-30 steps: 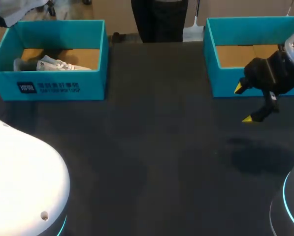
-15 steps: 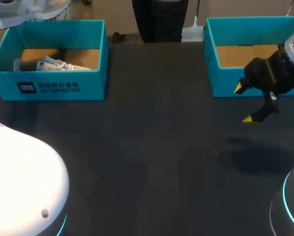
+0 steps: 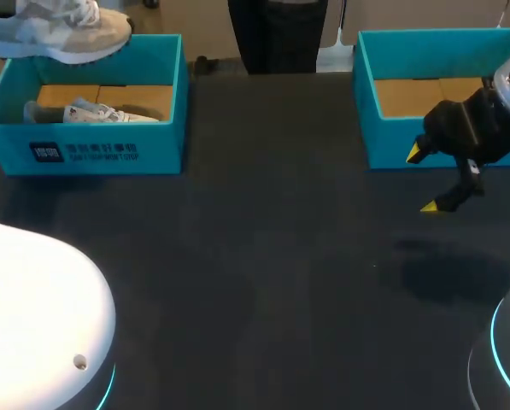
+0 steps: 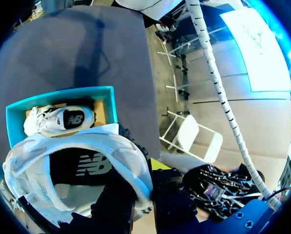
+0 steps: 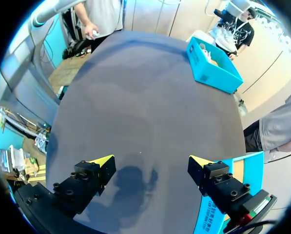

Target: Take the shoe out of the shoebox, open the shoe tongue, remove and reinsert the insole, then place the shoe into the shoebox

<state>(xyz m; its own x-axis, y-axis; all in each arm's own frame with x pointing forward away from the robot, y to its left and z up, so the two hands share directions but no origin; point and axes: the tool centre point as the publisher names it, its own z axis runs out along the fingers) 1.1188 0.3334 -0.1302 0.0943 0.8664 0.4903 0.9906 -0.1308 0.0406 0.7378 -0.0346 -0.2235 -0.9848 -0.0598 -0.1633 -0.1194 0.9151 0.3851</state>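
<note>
Head view: shoe (image 3: 58, 30) hangs in the air over the far rim of the left shoebox (image 3: 92, 149), sole down and toe toward the middle. It is now partly in frame, where a second ago less of it showed at the corner, so it has turned. Second shoe (image 3: 92, 113) lies inside that box, unchanged. Right shoebox (image 3: 383, 137) sits at the far right of the dark surface (image 3: 280, 256). Right arm (image 3: 485, 124) hovers just in front of it, same spot as before, right jaws spread wide and holding nothing. Left wrist view: left jaws are clamped on the shoe (image 4: 77, 170) at its collar, one dark finger inside the opening and one outside. The left shoebox (image 4: 108, 105) is below and ahead, with the second shoe (image 4: 57, 119) in it. Right wrist view: right jaws are wide apart and empty above the bare surface (image 5: 135, 97), the right shoebox (image 5: 233, 195) is just beside one finger, and the left shoebox (image 5: 213, 68) is far ahead across the surface.
</note>
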